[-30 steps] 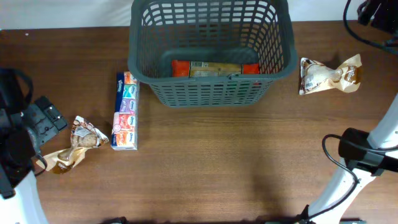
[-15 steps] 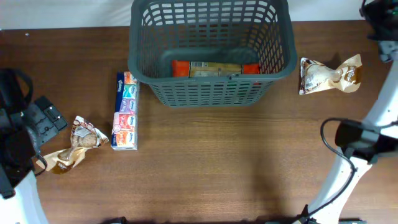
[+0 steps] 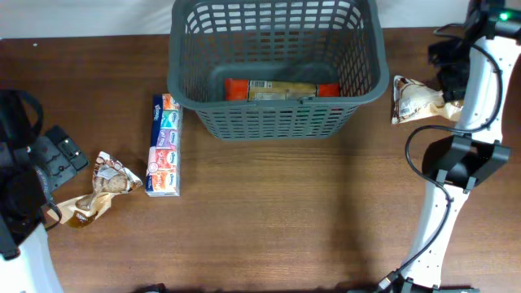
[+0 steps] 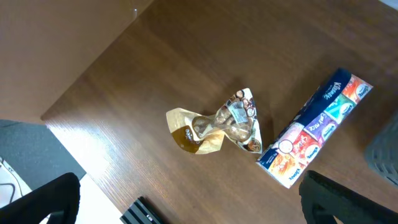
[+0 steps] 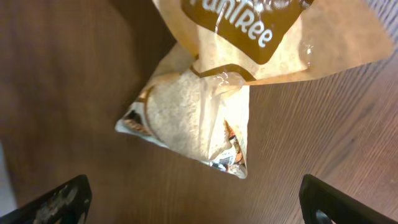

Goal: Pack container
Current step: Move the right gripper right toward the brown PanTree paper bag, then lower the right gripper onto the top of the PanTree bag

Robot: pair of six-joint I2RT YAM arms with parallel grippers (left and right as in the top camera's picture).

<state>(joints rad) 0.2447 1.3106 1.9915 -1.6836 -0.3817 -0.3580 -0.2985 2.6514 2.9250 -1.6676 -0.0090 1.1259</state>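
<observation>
The container [image 3: 277,104], a dark grey slotted basket, stands at the back middle with an orange and tan package [image 3: 281,89] lying inside. A tan snack bag [image 3: 415,99] lies to its right. My right gripper [image 3: 448,67] hovers just above that bag, open. In the right wrist view the bag [image 5: 211,106] lies ahead of the wide-apart fingertips [image 5: 59,200], with nothing between them. My left gripper [image 3: 59,156] is open at the left edge, near a crumpled snack bag [image 3: 99,187] and a colourful tissue pack [image 3: 164,146].
In the left wrist view the crumpled bag [image 4: 217,124] and the tissue pack [image 4: 317,137] lie on the brown table, beyond my left gripper [image 4: 193,211]. The table's left edge [image 4: 81,81] runs close by. A basket corner [image 4: 387,149] shows at the right.
My right arm has swung in from the far right corner and now sits over the right snack bag, covering its right end. The left arm and all packages have stayed put.
</observation>
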